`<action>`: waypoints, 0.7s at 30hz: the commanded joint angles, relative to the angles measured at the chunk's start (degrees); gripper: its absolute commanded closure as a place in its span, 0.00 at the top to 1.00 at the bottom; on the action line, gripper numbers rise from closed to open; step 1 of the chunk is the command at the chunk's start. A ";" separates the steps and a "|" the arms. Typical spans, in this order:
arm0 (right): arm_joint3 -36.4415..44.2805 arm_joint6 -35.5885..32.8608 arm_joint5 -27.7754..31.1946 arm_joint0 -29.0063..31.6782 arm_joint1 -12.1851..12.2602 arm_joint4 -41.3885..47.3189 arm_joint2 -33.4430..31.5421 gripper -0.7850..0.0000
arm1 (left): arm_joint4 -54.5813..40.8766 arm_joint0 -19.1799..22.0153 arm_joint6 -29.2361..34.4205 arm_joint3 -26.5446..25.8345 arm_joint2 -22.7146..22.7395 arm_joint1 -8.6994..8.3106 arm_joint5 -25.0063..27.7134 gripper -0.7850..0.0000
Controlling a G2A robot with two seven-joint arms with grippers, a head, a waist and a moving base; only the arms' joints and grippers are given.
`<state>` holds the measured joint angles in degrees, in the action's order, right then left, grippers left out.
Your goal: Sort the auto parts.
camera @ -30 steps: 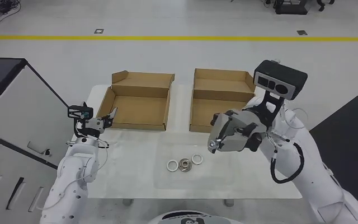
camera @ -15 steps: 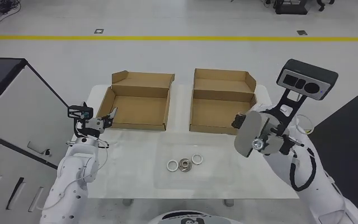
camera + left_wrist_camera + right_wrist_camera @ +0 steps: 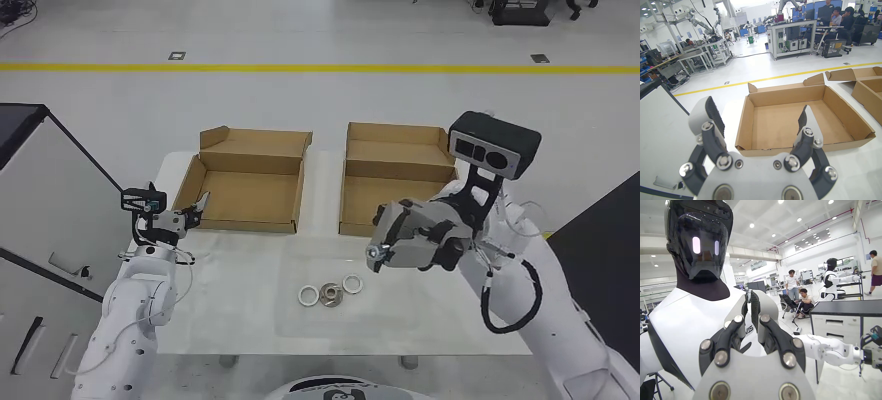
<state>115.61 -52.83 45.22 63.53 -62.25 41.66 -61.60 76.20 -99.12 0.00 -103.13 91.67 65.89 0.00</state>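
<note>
Bright, even overhead light; faint shadows; wrist views bow at edges.

The right pincer [image 3: 749,295] grips a small ribbed metal part [image 3: 748,297] at the very tips of its two black-padded fingers [image 3: 755,308]. The fingers stand almost together, with only a thin gap between them below the part. Behind the pincer, a grey drawer cabinet [image 3: 838,323] with a black top stands on the white hall floor [image 3: 840,381]. Farther back, another white robot [image 3: 831,279] with a black head faces a black shelf rack [image 3: 853,289], its arms stretched out over the upper shelf. A patterned chair [image 3: 785,303] sits near the middle of the hall. Rows of round ceiling lights [image 3: 752,225] glow overhead.
</note>
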 commanded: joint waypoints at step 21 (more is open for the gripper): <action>1.18 -1.10 5.14 5.66 -1.30 16.80 0.47 0.00 | 0.00 0.00 0.00 0.00 0.00 0.00 0.00 1.00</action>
<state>116.66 -53.68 50.60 69.06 -63.53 58.49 -61.03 76.20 -99.12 0.00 -103.13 91.67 65.89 0.00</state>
